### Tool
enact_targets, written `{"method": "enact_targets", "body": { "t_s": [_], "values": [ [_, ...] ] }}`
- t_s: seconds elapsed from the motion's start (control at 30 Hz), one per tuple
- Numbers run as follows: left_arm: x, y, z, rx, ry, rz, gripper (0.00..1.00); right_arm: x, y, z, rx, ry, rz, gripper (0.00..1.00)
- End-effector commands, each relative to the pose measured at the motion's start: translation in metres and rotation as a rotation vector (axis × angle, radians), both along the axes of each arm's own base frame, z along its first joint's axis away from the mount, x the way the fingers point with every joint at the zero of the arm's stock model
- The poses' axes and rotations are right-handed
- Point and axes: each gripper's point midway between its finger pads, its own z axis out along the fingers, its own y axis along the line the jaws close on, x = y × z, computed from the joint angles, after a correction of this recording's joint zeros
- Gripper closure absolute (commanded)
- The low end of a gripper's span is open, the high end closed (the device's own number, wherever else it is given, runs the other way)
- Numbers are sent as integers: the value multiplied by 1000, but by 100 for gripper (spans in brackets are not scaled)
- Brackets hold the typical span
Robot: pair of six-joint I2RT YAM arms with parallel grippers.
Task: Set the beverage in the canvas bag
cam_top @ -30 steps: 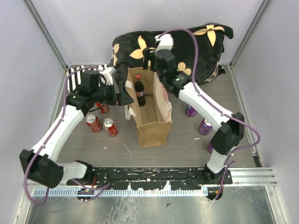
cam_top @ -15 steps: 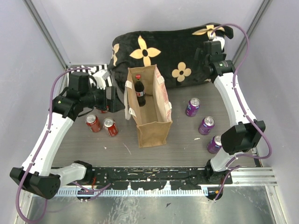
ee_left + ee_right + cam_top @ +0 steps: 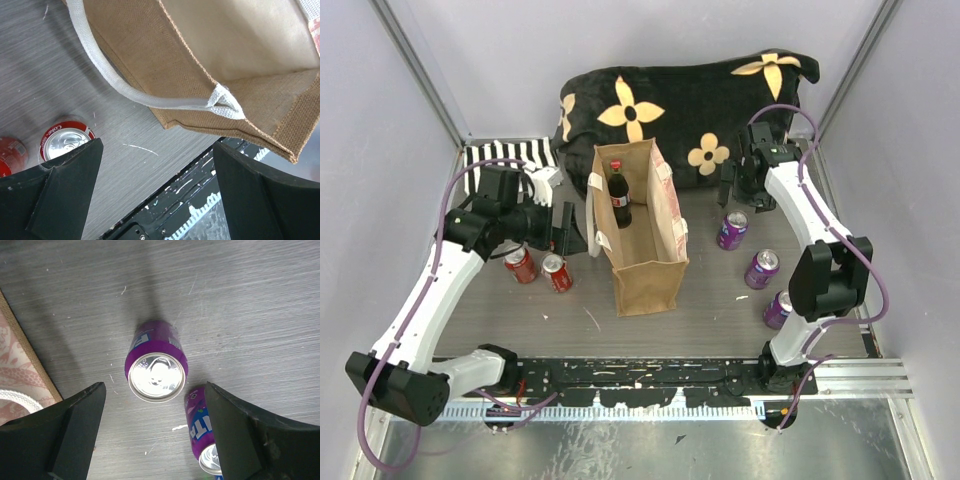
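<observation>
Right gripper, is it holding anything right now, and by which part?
Nothing. The right gripper hangs open above a purple can, without touching it.

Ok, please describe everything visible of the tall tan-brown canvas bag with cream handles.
The canvas bag stands upright near the middle of the grey table, its mouth open upward. It looks like coarse tan-brown woven fabric, with pale side panels printed in red and cream strap handles, one hanging loose on its left side. A dark cola bottle with a red cap stands upright inside, at the far end. The open left gripper is beside the bag, not touching it.
</observation>
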Motion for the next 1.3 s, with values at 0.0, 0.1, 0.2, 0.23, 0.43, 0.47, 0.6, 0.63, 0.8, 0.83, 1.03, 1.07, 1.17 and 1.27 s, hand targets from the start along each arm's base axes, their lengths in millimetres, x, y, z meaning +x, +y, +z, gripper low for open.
{"method": "enact_targets", "body": {
  "t_s": [0.0, 0.1, 0.2, 0.23, 0.43, 0.47, 0.6, 0.63, 0.8, 0.83, 1.03, 1.07, 1.17, 1.27],
  "values": [
    [3, -7, -6, -20, 19, -37, 2, -6, 9, -19, 39, 71, 14, 14],
    [7, -10, -5, -26, 11, -50, 2, -10, 6, -28, 29, 98, 7, 14],
    [11, -12, -6, -32, 9, -59, 2, -15, 4, -37, 21, 123, 3, 13],
    [13, -13, -7, -33, 10, -62, 2, -16, 4, -40, 21, 129, 0, 13],
    [17, -17, -12, -36, 31, -76, 2, -18, 1, -49, 11, 151, -18, 17],
    [18, -18, -12, -36, 33, -79, 2, -17, 0, -48, 8, 150, -20, 18],
    [23, -19, -18, -23, 44, -93, 2, -13, 0, -51, 3, 146, -22, 20],
    [25, -20, -19, -22, 47, -96, 2, -11, 1, -52, 7, 144, -22, 22],
    [36, -26, -18, -33, 39, -110, 2, -5, 3, -54, 12, 144, -25, 34],
    [38, -27, -19, -37, 40, -113, 2, -5, 2, -54, 11, 145, -26, 37],
    [46, -31, -22, -32, 40, -135, 2, -3, 2, -45, 10, 128, -21, 91],
    [47, -31, -23, -30, 40, -138, 2, -2, 2, -40, 11, 116, -22, 96],
    [50, -32, -24, -27, 40, -143, 2, 3, 2, -21, 14, 74, -22, 99],
    [52, -33, -23, -31, 39, -149, 2, 8, 2, -3, 13, 44, -20, 99]
  ]
}}
